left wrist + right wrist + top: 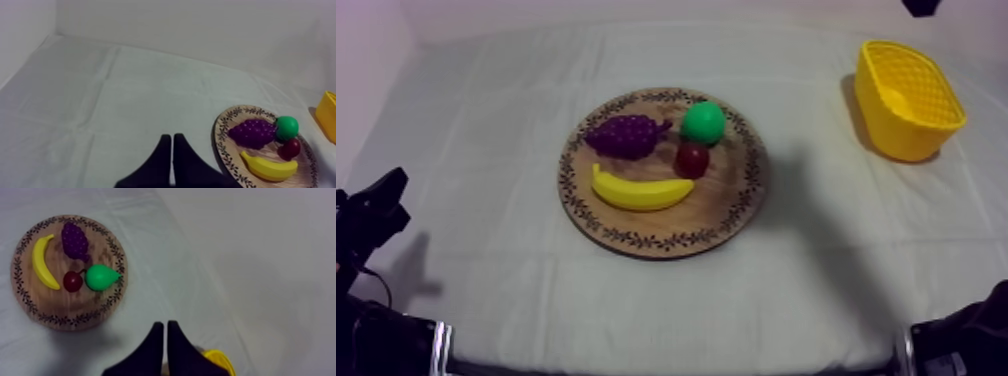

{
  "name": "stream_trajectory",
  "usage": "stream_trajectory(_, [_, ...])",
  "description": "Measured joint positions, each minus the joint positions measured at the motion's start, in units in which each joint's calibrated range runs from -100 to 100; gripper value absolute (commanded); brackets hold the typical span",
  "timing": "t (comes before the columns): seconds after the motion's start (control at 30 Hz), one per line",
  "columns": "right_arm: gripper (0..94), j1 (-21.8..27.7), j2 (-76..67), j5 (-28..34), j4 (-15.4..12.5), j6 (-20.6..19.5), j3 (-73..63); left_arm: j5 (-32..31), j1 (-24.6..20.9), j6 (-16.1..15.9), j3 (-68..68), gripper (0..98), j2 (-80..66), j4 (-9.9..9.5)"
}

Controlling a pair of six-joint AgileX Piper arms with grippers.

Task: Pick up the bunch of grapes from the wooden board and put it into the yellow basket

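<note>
The purple bunch of grapes (626, 134) lies at the back left of the round wooden board (721, 205), mid-table. The yellow basket (908, 98) stands at the far right, tilted, with nothing inside that I can see. My left gripper (386, 192) rests low at the table's left edge, well short of the board. In the left wrist view its fingers lie together as a wedge (172, 136), shut on nothing, with the grapes (252, 133) off to the side. My right gripper (165, 323) is shut too, high above the cloth, well above the basket's rim (220, 360); the grapes (75, 239) are far from it.
A green pear (703, 122), a small red fruit (692, 159) and a banana (639, 190) share the board, all close to the grapes. Open cloth lies between board and basket. A black part of the right arm (921, 6) shows above the basket.
</note>
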Motion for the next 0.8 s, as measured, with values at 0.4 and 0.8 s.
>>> stream_trajectory(0.4, [0.6,-4.7,17.6,9.8,-2.0,2.0,-20.0,0.1,0.0,0.0,0.0,0.1,0.0,0.0])
stream_trajectory(0.8, [0.6,-7.4,33.3,17.2,-3.0,1.4,-36.3,0.1,0.0,0.0,0.0,0.1,0.0,0.0])
